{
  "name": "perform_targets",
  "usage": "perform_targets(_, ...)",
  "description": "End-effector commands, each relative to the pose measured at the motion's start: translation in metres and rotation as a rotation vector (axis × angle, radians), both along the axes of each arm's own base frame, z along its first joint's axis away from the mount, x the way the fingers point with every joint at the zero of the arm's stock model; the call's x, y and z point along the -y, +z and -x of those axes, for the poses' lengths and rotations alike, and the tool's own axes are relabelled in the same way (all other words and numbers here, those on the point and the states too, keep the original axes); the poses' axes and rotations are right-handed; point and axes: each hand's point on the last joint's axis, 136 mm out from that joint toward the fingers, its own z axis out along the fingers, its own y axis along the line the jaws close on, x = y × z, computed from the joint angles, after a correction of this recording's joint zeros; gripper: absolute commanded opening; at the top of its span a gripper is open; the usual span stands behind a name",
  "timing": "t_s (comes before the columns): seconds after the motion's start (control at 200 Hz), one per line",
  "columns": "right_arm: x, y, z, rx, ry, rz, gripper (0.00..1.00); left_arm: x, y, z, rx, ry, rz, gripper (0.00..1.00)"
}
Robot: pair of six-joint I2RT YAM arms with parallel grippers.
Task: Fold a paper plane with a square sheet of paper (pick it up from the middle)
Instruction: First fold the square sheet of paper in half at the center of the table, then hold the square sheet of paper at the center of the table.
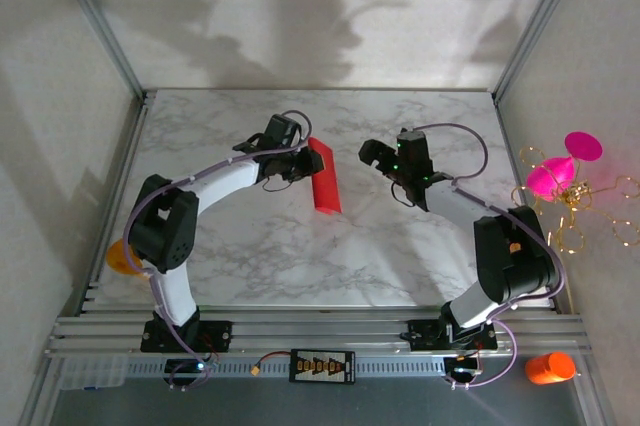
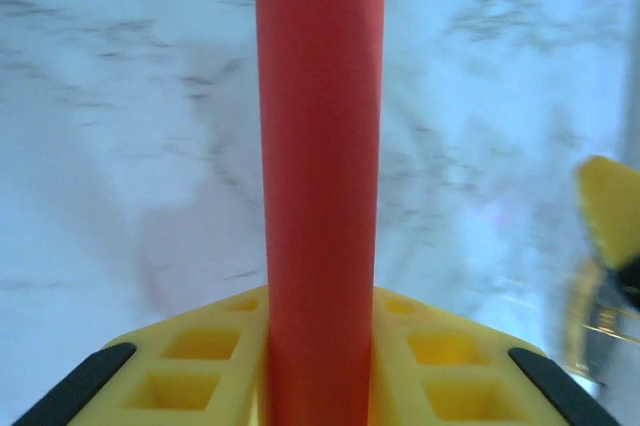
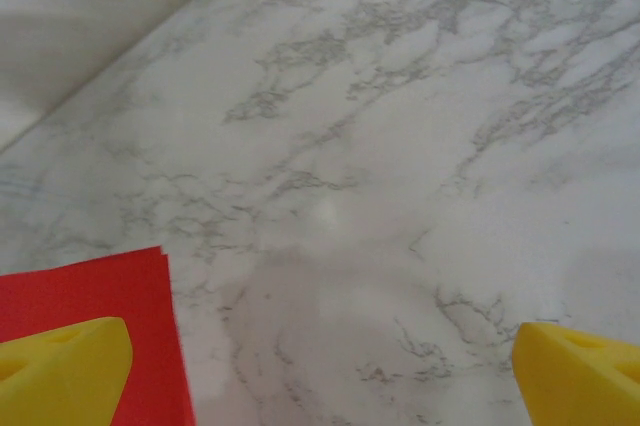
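Yellow fingers (image 2: 190, 356) at the bottom of the left wrist view press the square sheet of paper (image 2: 320, 146) from both sides. The left gripper (image 1: 302, 162) pinches it on edge at frame centre from above, probably to keep its fold. Further right, the right gripper (image 1: 380, 158) hangs wide open, apart from it.

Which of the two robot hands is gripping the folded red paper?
The left hand: it clamps the red paper, while the right hand stands open beside it, holding nothing.
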Motion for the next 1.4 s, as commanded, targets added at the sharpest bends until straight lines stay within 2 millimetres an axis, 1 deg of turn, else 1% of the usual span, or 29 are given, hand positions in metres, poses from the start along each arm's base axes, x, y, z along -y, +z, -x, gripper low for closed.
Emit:
perform_targets(0.0, -0.017, 0.021, 0.003, 0.063, 0.101, -0.099, 0.96, 0.019, 0.009, 0.008, -0.03, -0.062, 0.145, 0.26)
perform_targets(0.13, -0.035, 0.02, 0.013, 0.059, 0.208, -0.157, 0.91, 0.015, -0.018, 0.005, -0.074, -0.046, 0.127, 0.26)
perform_targets(0.225, -0.045, 0.015, 0.02, 0.044, 0.272, -0.191, 0.84, 0.009, -0.039, 0.005, -0.102, -0.044, 0.088, 0.25)
perform_targets(0.401, -0.058, -0.007, 0.031, -0.032, 0.355, -0.229, 0.69, -0.005, -0.072, 0.006, -0.131, -0.035, 0.008, 0.25)
perform_targets(0.566, -0.071, -0.029, 0.039, -0.101, 0.393, -0.22, 0.56, -0.016, -0.093, 0.008, -0.145, -0.027, -0.067, 0.25)
perform_targets(0.681, -0.081, -0.045, 0.042, -0.144, 0.405, -0.185, 0.49, -0.023, -0.1, 0.007, -0.143, -0.011, -0.106, 0.25)
perform_targets(0.851, -0.1, -0.062, 0.042, -0.19, 0.443, -0.116, 0.38, -0.031, -0.109, 0.007, -0.154, 0.026, -0.143, 0.22)
perform_targets(0.961, -0.111, -0.073, 0.042, -0.22, 0.462, -0.084, 0.29, -0.033, -0.111, 0.007, -0.153, 0.033, -0.15, 0.21)
perform_targets(1.126, -0.12, -0.086, 0.042, -0.26, 0.48, -0.072, 0.19, -0.034, -0.113, 0.008, -0.151, 0.028, -0.16, 0.21)
perform_targets(1.257, -0.125, -0.097, 0.046, -0.297, 0.498, -0.06, 0.15, -0.034, -0.113, 0.008, -0.152, 0.019, -0.158, 0.21)
perform_targets(1.392, -0.127, -0.105, 0.05, -0.33, 0.511, -0.054, 0.14, -0.032, -0.113, 0.008, -0.148, 0.004, -0.158, 0.21)
